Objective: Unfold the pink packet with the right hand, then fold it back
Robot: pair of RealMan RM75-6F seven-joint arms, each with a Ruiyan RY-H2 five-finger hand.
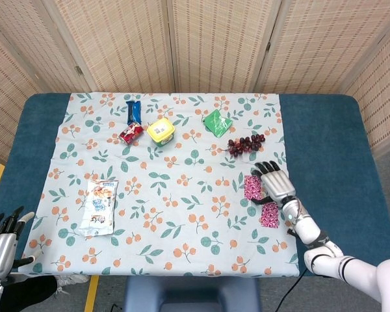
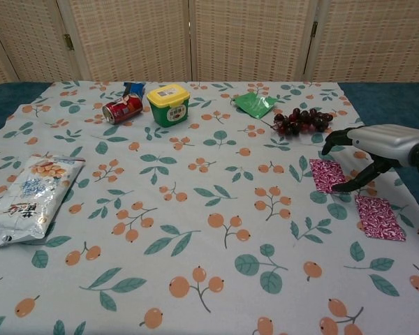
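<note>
Tablecloth (image 1: 182, 195) of leaf-and-orange print, flat pink packet (image 2: 326, 174) with glossy speckled foil lain near right edge, right hand (image 2: 377, 146) arched over it, dark fingers spread, nothing grasped, left hand (image 1: 1, 244) spread off-table.

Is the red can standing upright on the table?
No, the red can lies on its side next to the yellow tub in the chest view.

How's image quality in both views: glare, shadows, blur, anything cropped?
Head view: even light, soft shadows, sharp; left hand cut by the corner. Chest view: sharp, mild sheen on the snack bag, faint shadow under the right hand by the pink packet.
</note>
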